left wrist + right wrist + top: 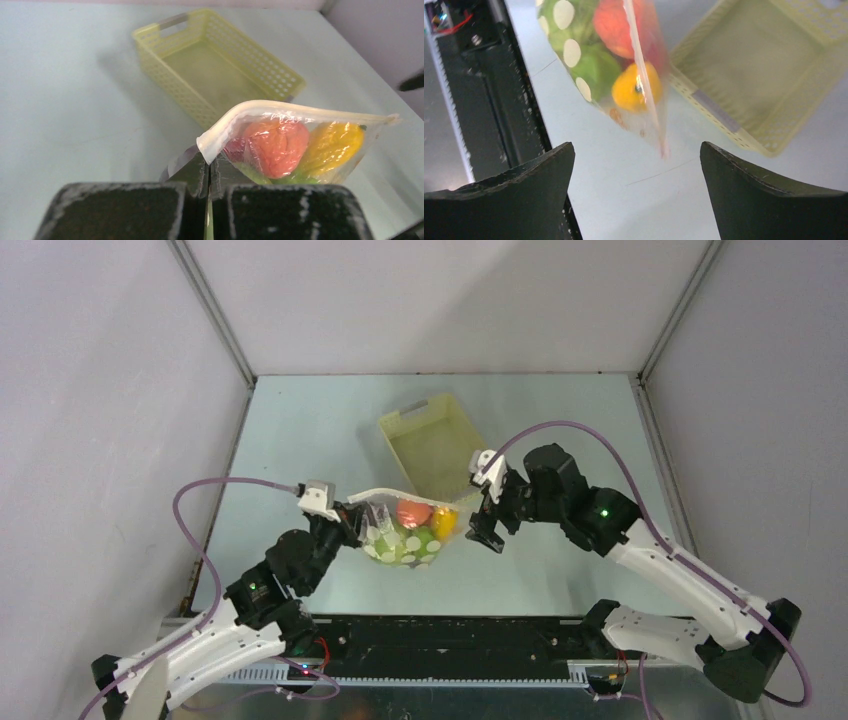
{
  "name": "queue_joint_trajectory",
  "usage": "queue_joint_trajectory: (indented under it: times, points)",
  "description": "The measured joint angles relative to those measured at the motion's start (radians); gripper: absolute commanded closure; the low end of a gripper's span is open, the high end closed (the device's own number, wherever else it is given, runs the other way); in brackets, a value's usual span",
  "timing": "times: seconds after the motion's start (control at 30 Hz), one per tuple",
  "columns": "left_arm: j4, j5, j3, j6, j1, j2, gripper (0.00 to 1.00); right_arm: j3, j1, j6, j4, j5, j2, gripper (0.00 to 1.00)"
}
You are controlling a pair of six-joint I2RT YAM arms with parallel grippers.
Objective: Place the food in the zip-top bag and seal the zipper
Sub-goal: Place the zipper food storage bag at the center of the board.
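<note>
The dotted clear zip-top bag (405, 530) hangs above the table, filled with the food: a peach (277, 146), a rounded yellow piece (330, 146), green pieces and a dark red one. My left gripper (352, 516) is shut on the bag's left corner just under the zipper (280, 107); in the left wrist view (208, 167) its jaws pinch the plastic. My right gripper (483, 525) is open just off the bag's right corner, touching nothing; in the right wrist view (636, 165) the bag (599, 60) hangs ahead of the fingers (549, 170), with the rounded yellow piece inside.
The pale yellow slotted basket (435, 445) stands empty behind the bag, also seen in the left wrist view (215, 65) and the right wrist view (764, 75). The arms' black base rail (430, 635) runs along the near table edge.
</note>
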Motion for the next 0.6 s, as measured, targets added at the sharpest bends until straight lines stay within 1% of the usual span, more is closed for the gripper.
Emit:
queue_joint_trajectory:
  times: [0.17, 0.27, 0.37, 0.43, 0.5, 0.6]
  points:
    - [-0.148, -0.212, 0.119, -0.119, 0.008, 0.066, 1.0, -0.042, -0.024, 0.101, 0.087, 0.105, -0.112, 0.0]
    - [-0.223, -0.301, 0.18, -0.192, 0.06, 0.104, 1.0, -0.068, -0.063, 0.149, 0.132, 0.137, -0.196, 0.01]
    - [-0.264, -0.34, 0.197, -0.244, 0.201, 0.146, 1.0, -0.08, -0.093, 0.179, 0.155, 0.152, -0.244, 0.0]
    - [-0.265, -0.333, 0.197, -0.256, 0.3, 0.175, 1.0, -0.085, -0.1, 0.195, 0.158, 0.161, -0.253, 0.01]
    - [-0.232, -0.317, 0.194, -0.244, 0.406, 0.213, 1.0, -0.087, -0.106, 0.202, 0.158, 0.168, -0.254, 0.01]
    - [-0.171, -0.289, 0.19, -0.211, 0.531, 0.272, 1.0, -0.092, -0.116, 0.206, 0.158, 0.176, -0.244, 0.01]
